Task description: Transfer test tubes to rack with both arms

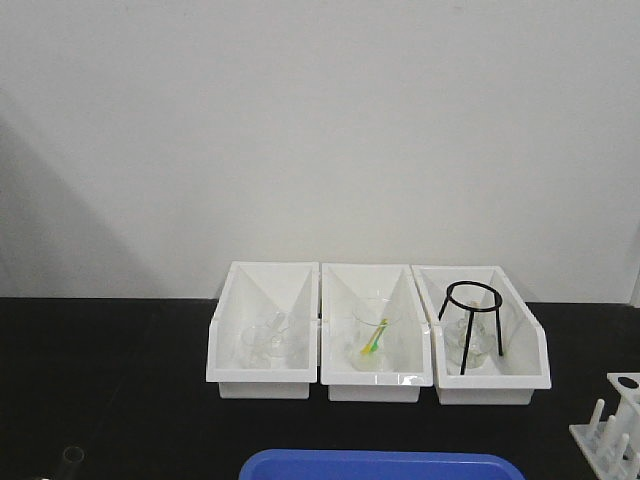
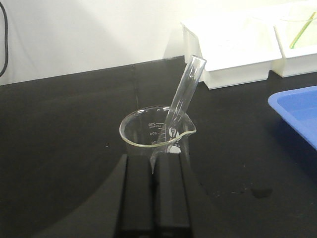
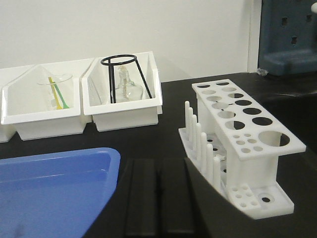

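Though both clenched empty, left hand (image 2: 154, 159) near beaker (image 2: 141, 133) with test tube (image 2: 186, 84), right hand (image 3: 157, 163) beside rack (image 3: 247, 138)

Before my matt black fingers (image 2: 136, 198) stand a clear, glossy glass beaker (image 2: 143, 131) and test tube (image 2: 187, 84). My rack (image 3: 250, 166) is smooth white plastic; the tabletop (image 2: 59, 129) matt black.

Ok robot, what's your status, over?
Left gripper and right gripper shut, empty. Test tube leans in beaker. Rack holds no tubes. Nothing seen blocking.
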### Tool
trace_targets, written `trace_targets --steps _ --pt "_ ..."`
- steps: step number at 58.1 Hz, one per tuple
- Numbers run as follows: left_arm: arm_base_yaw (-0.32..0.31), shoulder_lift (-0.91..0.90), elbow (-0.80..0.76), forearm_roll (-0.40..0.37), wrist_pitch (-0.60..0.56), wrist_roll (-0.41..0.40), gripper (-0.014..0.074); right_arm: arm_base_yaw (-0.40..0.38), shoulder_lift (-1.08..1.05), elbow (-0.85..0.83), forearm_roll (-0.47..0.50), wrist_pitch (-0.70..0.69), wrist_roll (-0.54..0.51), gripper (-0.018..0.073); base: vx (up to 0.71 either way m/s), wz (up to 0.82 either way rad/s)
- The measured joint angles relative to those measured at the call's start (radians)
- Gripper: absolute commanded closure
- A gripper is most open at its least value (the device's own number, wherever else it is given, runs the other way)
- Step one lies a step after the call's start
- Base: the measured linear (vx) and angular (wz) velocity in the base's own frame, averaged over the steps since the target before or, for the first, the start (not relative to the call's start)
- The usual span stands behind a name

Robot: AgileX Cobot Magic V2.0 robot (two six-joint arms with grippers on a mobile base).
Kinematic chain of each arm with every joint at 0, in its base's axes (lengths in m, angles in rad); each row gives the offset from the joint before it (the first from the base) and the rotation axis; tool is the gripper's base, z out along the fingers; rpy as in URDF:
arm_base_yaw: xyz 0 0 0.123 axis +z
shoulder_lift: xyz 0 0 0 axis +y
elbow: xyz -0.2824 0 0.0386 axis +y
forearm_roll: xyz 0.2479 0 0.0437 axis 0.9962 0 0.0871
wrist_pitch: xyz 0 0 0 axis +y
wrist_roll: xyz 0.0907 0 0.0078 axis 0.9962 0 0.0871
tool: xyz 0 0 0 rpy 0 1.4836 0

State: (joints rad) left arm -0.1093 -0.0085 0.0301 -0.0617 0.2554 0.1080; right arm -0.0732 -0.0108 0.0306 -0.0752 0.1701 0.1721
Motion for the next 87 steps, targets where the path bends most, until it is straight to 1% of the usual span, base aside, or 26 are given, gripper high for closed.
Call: trace_targets --steps 29,33,42,46,62,67,73,75,79,84,87 --pt "0.0 0.0 0.0 0.0 -0.003 0.0 0.0617 0.0 0.0 0.0 0.0 0.0 0.0 0.0566 0.0 0.0" --pt "0.0 0.0 0.0 0.0 -0.033 0.0 0.0617 0.0 0.0 0.0 0.0 0.0 0.0 0.0566 0.0 0.0" --pt "0.0 0.0 0.0 0.0 -0.149 0.0 0.0617 0.0 0.0 0.0 0.0 0.0 0.0 0.0566 0.0 0.0" --pt "0.0 0.0 0.0 0.0 -0.178 0.0 0.0617 0.0 0.0 0.0 0.0 0.0 0.0 0.0566 0.0 0.0" --pt "0.0 0.0 0.0 0.0 -0.204 0.0 0.0617 0.0 0.0 0.0 0.0 -0.002 0.0 0.0566 0.0 0.0" --pt "0.0 0.0 0.0 -0.001 -0.246 -0.008 0.0617 0.0 0.0 0.001 -0.006 -0.049 0.0 0.0566 0.0 0.0" --pt "0.0 0.0 0.0 -0.023 -0.307 -0.077 0.0617 0.0 0.0 0.001 -0.015 -0.179 0.0 0.0566 0.0 0.0" --pt "0.0 0.0 -0.008 -0.032 -0.303 -0.099 0.0617 0.0 0.0 -0.009 -0.018 -0.206 -0.001 0.0566 0.0 0.0" --pt "0.0 0.0 -0.052 -0.043 -0.262 -0.133 0.0617 0.0 0.0 -0.071 -0.024 -0.21 -0.003 0.0566 0.0 0.0" --pt "0.0 0.0 -0.149 -0.038 -0.211 -0.138 0.0617 0.0 0.026 -0.198 -0.039 -0.201 -0.003 0.0566 0.0 0.0" --pt "0.0 0.014 -0.237 -0.024 -0.195 -0.13 0.0617 0.0 0.065 -0.297 -0.053 -0.189 -0.003 0.0566 0.0 0.0"
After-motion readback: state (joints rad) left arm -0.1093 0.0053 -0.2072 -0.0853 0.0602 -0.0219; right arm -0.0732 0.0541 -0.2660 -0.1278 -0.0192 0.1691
